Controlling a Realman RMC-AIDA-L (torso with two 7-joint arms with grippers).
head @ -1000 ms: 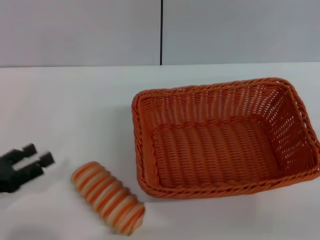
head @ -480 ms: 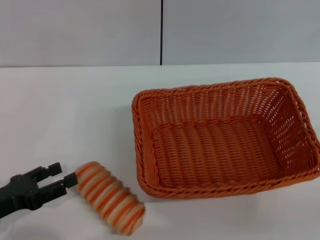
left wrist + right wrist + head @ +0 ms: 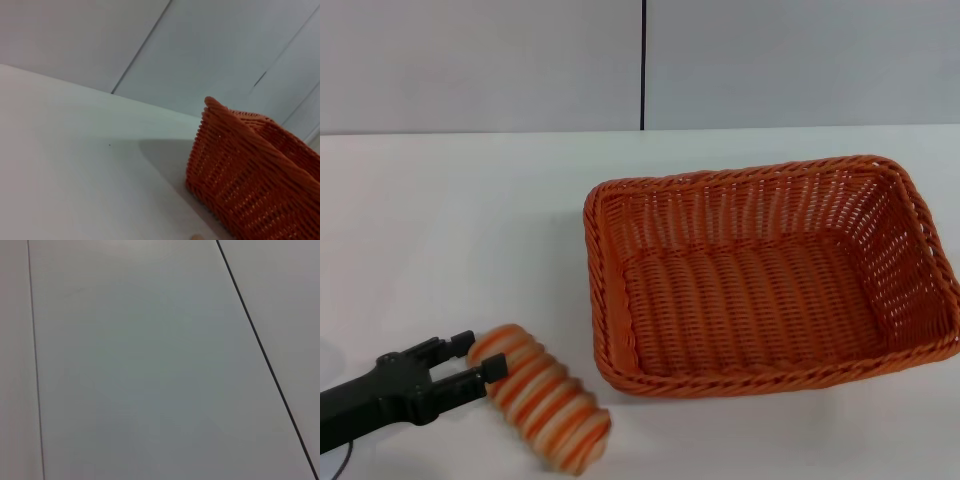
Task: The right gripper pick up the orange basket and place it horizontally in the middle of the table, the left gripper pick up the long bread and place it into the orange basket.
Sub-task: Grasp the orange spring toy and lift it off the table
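Observation:
The orange basket (image 3: 765, 275) lies lengthwise across the white table (image 3: 450, 220), right of centre, and holds nothing. One corner of the orange basket (image 3: 250, 170) also fills part of the left wrist view. The long bread (image 3: 542, 395), ridged with orange and cream stripes, lies slanted near the front edge, left of the basket. My left gripper (image 3: 475, 360) comes in low from the front left, open, its two black fingertips reaching the bread's left end, both on its left side. The right gripper is out of view; its wrist camera shows only grey wall panels.
A grey wall (image 3: 770, 60) with a dark vertical seam stands behind the table. Bare white tabletop stretches left of and behind the basket. The basket's right end sits close to the picture's right edge.
My left gripper has advanced rightward along the front of the table, from well clear of the bread to having its fingertips at the bread's left end. Basket and bread have stayed put.

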